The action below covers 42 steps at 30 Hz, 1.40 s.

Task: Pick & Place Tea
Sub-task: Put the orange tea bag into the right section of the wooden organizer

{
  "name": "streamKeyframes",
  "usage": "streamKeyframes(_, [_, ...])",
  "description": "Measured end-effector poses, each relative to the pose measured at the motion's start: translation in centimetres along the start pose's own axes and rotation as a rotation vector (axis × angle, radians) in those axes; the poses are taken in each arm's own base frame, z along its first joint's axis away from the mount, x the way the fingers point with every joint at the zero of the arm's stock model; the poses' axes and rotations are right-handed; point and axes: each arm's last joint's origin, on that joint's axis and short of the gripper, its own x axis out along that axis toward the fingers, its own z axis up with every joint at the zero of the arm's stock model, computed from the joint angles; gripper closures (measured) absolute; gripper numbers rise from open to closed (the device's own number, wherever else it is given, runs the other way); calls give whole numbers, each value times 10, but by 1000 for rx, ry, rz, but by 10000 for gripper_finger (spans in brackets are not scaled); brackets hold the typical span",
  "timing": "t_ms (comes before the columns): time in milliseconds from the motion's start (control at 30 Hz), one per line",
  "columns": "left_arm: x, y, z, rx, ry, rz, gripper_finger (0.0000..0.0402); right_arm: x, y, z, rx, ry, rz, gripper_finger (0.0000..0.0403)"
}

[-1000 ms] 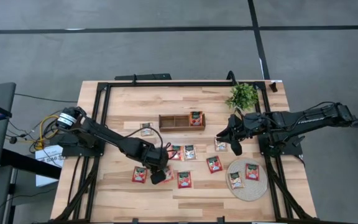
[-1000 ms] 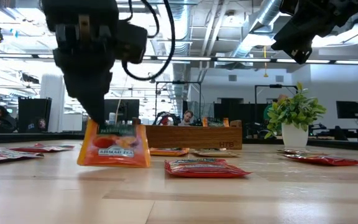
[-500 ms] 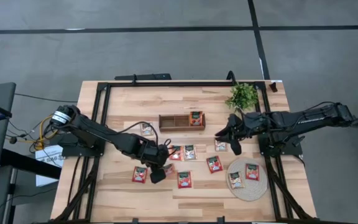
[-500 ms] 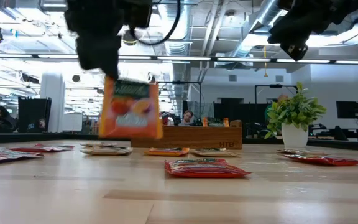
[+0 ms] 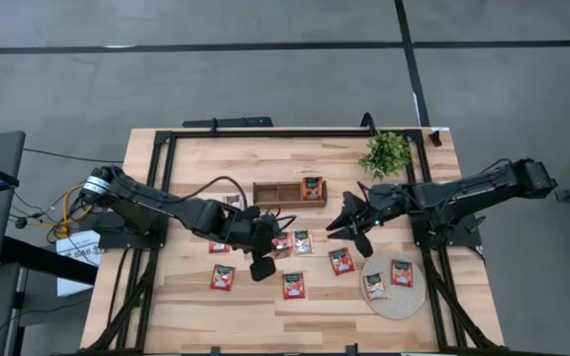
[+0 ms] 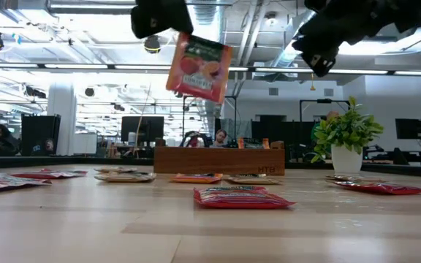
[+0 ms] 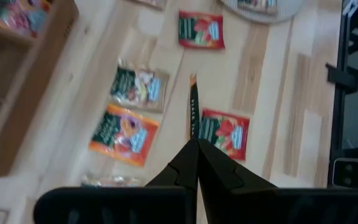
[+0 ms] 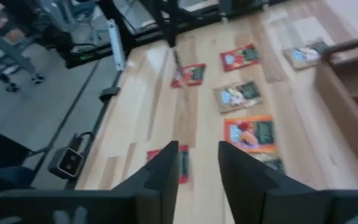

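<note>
My left gripper (image 5: 262,263) hangs high over the table's middle, shut on a red-orange tea sachet (image 6: 199,67), which shows edge-on in the left wrist view (image 7: 192,106). More tea sachets lie flat on the table (image 5: 222,277) (image 5: 294,285) (image 5: 340,260) (image 5: 302,241). One sachet (image 5: 312,188) stands in the right compartment of the wooden box (image 5: 275,193). My right gripper (image 5: 348,224) hovers right of centre, above the table, open with nothing between its fingers (image 8: 166,171). My left gripper pinches the sachet's upper edge (image 6: 183,40) between its two fingers, which slant down from the table's left. In the wrist view the sachet's near end (image 7: 192,134) sits at the fingertips. The sachet hangs tilted below the fingers, well clear of the table.
A round woven mat (image 5: 389,297) at the near right bears two sachets. A green plant in a white pot (image 5: 386,151) stands at the far right. A black frame (image 5: 166,148) runs round the table's edges. Bare wood lies along the far side and the near edge.
My left gripper has risen and drifted toward the wooden box with the sachet. The sachet's lower edge stood on the table a second ago; now it hangs high and clear, tilted. My right gripper has moved toward the table's left and turned slightly.
</note>
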Motion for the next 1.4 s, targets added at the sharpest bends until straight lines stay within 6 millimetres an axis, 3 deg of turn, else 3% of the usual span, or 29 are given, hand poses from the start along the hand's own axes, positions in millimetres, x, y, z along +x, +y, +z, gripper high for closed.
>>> streamKeyframes(267, [-5, 9, 19, 2, -80, 13, 401, 14, -3, 0, -5, -18, 11, 215])
streamKeyframes(500, [-4, 12, 22, 0, -87, 6, 401, 19, -4, 0, -6, -29, 6, 194])
streamKeyframes(833, [13, 19, 7, 22, 42, 59, 401, 24, -7, -5, -48, 14, -15, 214])
streamKeyframes(1067, [23, 26, -2, 31, 153, 127, 401, 47, -15, -17, -55, 153, -46, 229])
streamKeyframes(1200, [19, 29, -18, -37, 292, 192, 401, 66, -16, -6, -132, 235, -52, 232])
streamKeyframes(1400, [6, 14, -49, 5, 440, 311, 401, 97, -25, 16, -209, 348, -75, 229])
